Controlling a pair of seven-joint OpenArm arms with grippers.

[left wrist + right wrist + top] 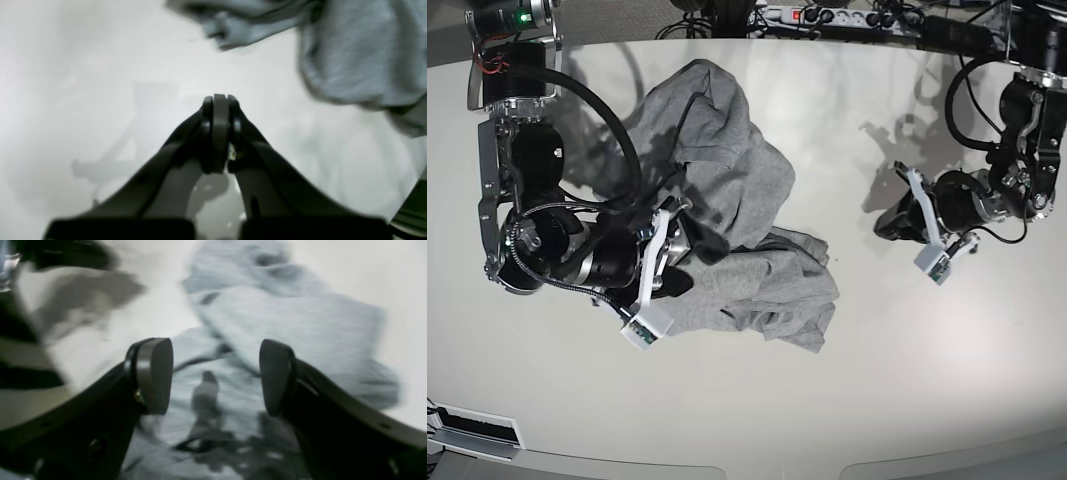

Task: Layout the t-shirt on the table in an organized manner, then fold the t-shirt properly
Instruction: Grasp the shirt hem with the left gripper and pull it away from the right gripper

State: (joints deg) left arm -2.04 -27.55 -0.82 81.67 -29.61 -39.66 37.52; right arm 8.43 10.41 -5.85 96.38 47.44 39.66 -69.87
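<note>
The grey t-shirt [727, 190] lies crumpled in a heap on the white table [847, 400], left of centre. My right gripper [695, 242] hovers over the heap's left side. In the right wrist view this gripper [216, 376] is open, with wrinkled t-shirt [287, 323] below the pads and nothing between them. My left gripper [889, 222] stands apart to the right of the shirt, over bare table. In the left wrist view its fingers [220, 110] are shut together with nothing in them, and the t-shirt [360, 50] shows blurred at the upper right.
A power strip with cables [827, 15] runs along the table's far edge. A white fitting [472, 430] sits at the near left corner. Bare tabletop [66, 66] surrounds the heap on all sides.
</note>
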